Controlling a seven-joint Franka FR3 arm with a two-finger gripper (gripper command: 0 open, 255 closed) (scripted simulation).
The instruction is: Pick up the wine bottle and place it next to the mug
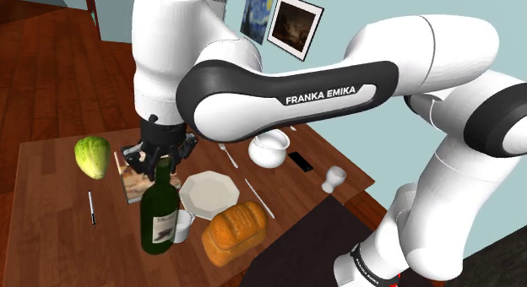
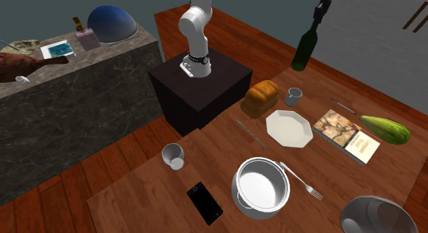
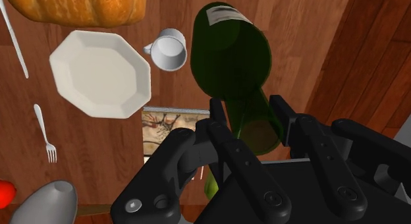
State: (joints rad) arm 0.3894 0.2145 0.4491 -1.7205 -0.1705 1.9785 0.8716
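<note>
The dark green wine bottle (image 1: 159, 213) with a pale label is held upright in the air near the white mug (image 1: 183, 227). My black gripper (image 1: 159, 159) is shut on its neck from above. In the wrist view the fingers (image 3: 220, 127) clasp the neck of the bottle (image 3: 230, 58), and the mug (image 3: 168, 50) lies close to its base. In the second exterior view the bottle (image 2: 304, 50) hangs under the gripper (image 2: 321, 7), just behind the mug (image 2: 293, 96). The base does not touch the table.
On the wooden table (image 1: 51, 235), a white octagonal plate (image 1: 209, 192) and a bread loaf (image 1: 234, 232) flank the mug. A book (image 1: 135, 180), a green vegetable (image 1: 93, 156), a knife (image 1: 91, 207), a pot (image 1: 268, 148), a phone (image 1: 300, 162) and a cup (image 1: 334, 177) lie farther off.
</note>
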